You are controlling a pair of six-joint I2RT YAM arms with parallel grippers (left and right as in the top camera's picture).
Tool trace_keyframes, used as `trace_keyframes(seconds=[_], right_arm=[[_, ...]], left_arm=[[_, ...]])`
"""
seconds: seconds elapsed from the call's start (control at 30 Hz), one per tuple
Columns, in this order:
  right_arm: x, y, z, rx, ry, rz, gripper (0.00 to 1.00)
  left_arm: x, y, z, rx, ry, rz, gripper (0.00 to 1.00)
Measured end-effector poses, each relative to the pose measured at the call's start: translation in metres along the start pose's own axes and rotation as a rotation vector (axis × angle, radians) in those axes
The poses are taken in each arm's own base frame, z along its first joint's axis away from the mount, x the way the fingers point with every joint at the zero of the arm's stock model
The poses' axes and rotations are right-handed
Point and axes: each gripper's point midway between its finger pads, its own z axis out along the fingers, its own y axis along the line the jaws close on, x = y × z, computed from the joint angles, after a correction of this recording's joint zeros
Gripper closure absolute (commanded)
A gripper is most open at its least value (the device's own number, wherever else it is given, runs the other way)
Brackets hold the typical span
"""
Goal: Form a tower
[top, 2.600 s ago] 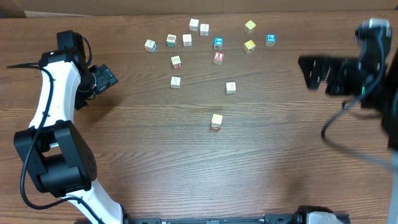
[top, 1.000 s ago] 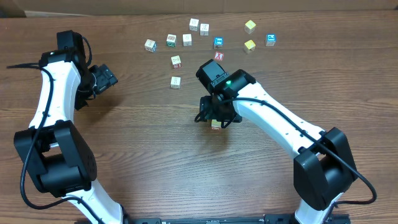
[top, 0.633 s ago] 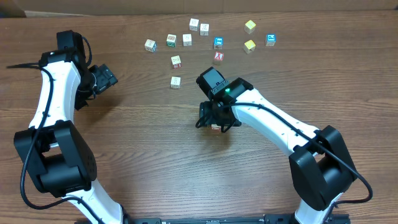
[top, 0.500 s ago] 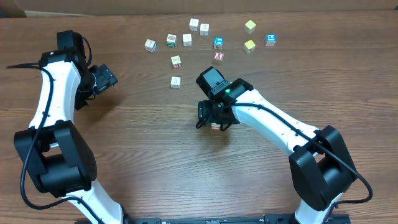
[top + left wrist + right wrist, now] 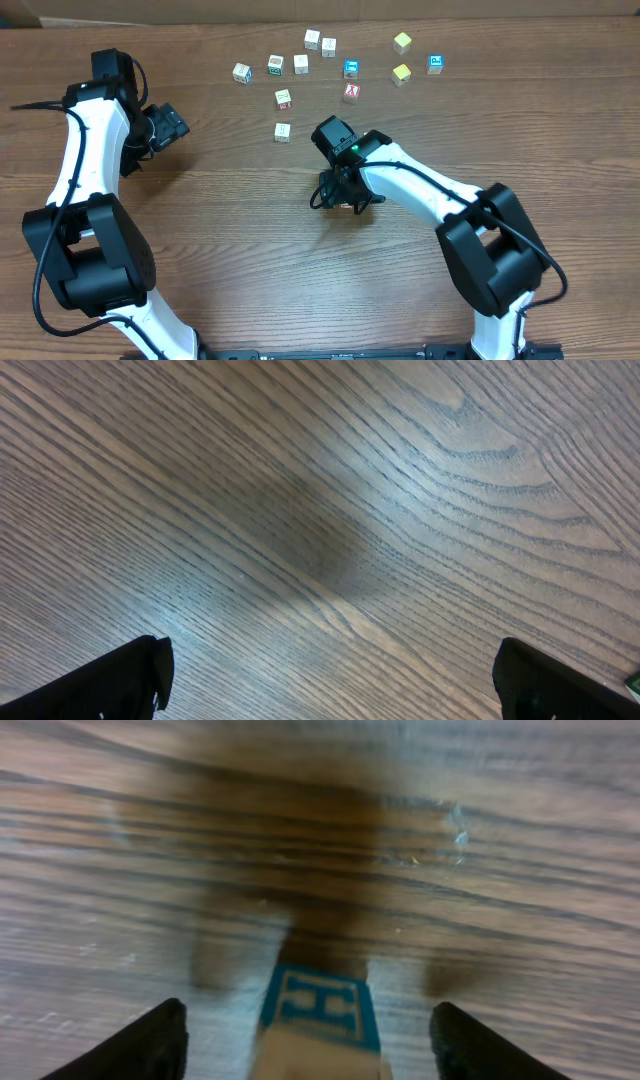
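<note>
Straddling the tower [image 5: 320, 1008], R gripper [image 5: 305, 1025] sits w/ jaws apart, gaps either side; L gripper [image 5: 330, 670] spread wide over the table [image 5: 320, 490].

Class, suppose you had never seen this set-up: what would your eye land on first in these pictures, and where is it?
First, the white-and-black right arm stretched to the middle of the brown wooden table, its black fingers spread either side of a pale wooden cube with a blue-marked face. Next, the scatter of small wooden cubes near the table's far edge, and the left arm at the left, fingers open above bare wood.
</note>
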Motion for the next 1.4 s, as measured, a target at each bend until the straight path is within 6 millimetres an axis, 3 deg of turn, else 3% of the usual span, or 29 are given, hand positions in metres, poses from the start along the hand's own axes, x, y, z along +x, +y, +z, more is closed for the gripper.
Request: trace_keyframes(seconds=[0.1,0.37,0.73,0.8,0.87,0.9,1.4], right_arm=[[0.0023,-0.0011,0.0075,0.009,0.015,0.001,0.48],[0.0019,-0.0005,0.0075,0.006,0.014,-0.007,0.64],[0.0024,-0.0003,0.0075,0.005,0.016,-0.008,0.62],[0.0023,-0.0003,0.0075,0.005,0.016,-0.012,0.56],[0.0025,-0.0004,0.0075,0.005,0.017,-0.016,0.39],[0.0023,-0.0003,0.0075,0.005,0.016,-0.02,0.38],[0.003,-0.0016,0.0052,0.016,0.026,-0.023,0.43]], left_arm=[[-0.0001,0.0,0.0,0.0,0.0,0.0,0.0],[0.0,0.0,0.0,0.0,0.0,0.0,0.0],[-0.0001,0.0,0.0,0.0,0.0,0.0,0.0],[0.0,0.0,-0.0001,0.0,0.0,0.0,0.0],[0.0,0.0,0.0,0.0,0.0,0.0,0.01],[0.0,0.0,0.0,0.0,0.0,0.0,0.0],[0.0,0.0,0.0,0.0,0.0,0.0,0.0]])
